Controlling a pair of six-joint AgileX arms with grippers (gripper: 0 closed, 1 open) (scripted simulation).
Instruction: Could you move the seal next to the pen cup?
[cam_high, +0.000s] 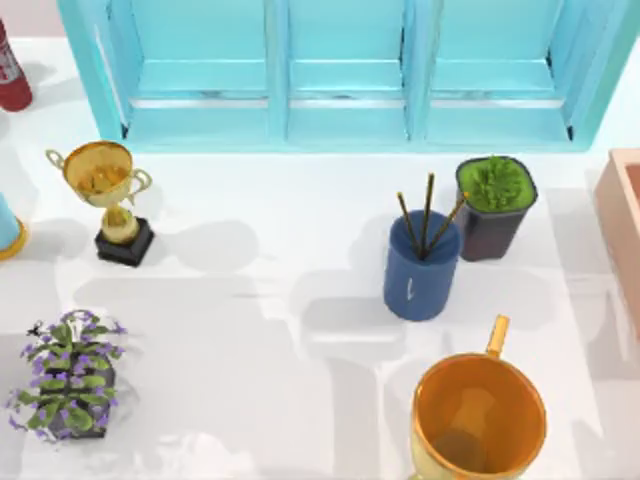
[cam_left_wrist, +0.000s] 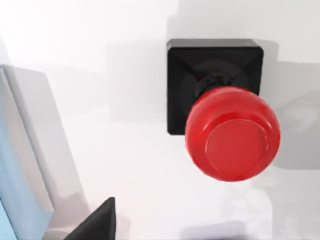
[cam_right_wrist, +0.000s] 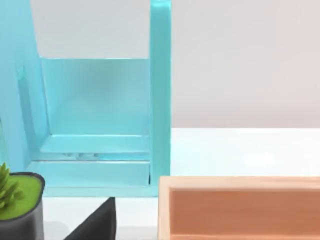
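Your left wrist camera looks down on the seal (cam_left_wrist: 227, 125), standing upright on the white table (cam_left_wrist: 125, 150); you cannot tell either gripper's opening. The pen cup (cam_high: 421, 268) sits at the orange mug's (cam_high: 478, 415) 11 o'clock.

Pen cup (cam_high: 422, 268) stands right of table centre, potted plant (cam_high: 493, 206) just behind-right of it, mug (cam_high: 478, 414) in front. Trophy (cam_high: 108, 200) well left, flower pot (cam_high: 68, 375) in front of it. Shelf unit (cam_high: 340, 70) along the back. Seal (cam_left_wrist: 224, 112) upright on the table (cam_high: 260, 330).
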